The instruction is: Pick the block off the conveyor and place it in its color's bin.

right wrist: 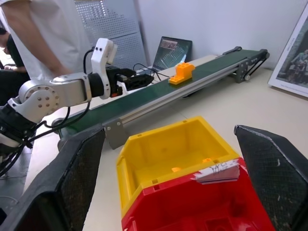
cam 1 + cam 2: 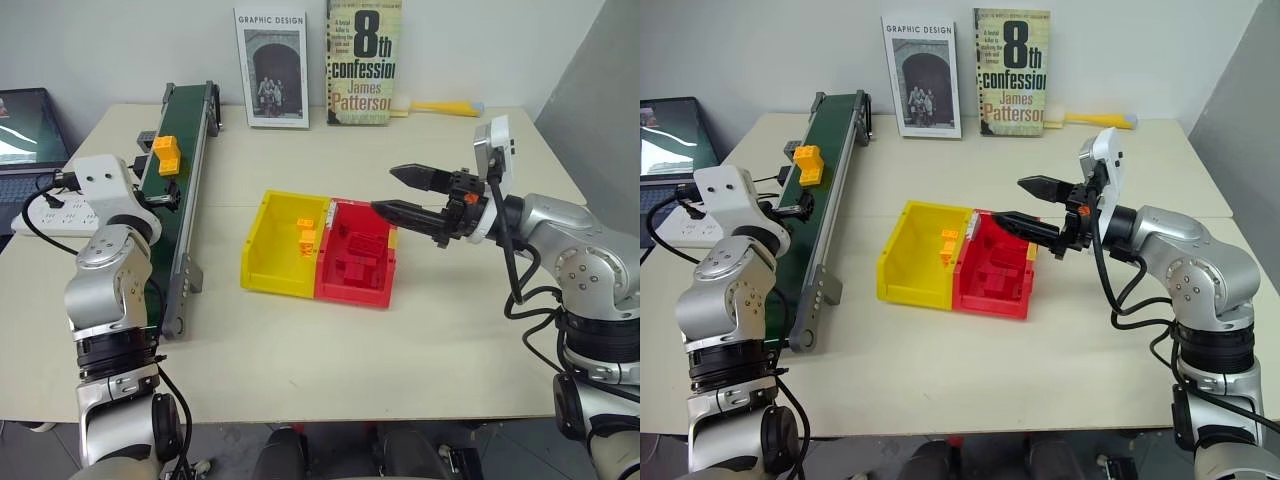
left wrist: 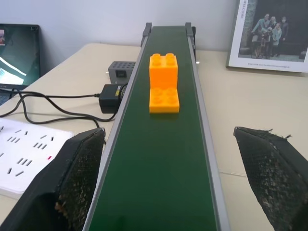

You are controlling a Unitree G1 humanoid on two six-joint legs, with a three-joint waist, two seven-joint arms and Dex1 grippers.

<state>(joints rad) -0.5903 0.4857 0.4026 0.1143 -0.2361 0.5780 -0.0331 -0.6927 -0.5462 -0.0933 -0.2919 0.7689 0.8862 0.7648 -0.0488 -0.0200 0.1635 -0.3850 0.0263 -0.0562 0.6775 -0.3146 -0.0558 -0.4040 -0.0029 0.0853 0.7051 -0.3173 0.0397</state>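
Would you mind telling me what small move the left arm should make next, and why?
Probably ease the left gripper forward along the conveyor until its open fingers flank the block. The block sits on the belt ahead of the fingers, untouched, roughly centred between them, so a straight advance before closing looks sufficient.

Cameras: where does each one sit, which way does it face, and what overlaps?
Head stereo pair: looks down over table; both arms, open left gripper and right gripper show.
Left wrist: looks along conveyor at block, between its own fingers.
Right wrist: looks over yellow bin and red bin toward the conveyor, left arm and a person.
Shared: block, conveyor.
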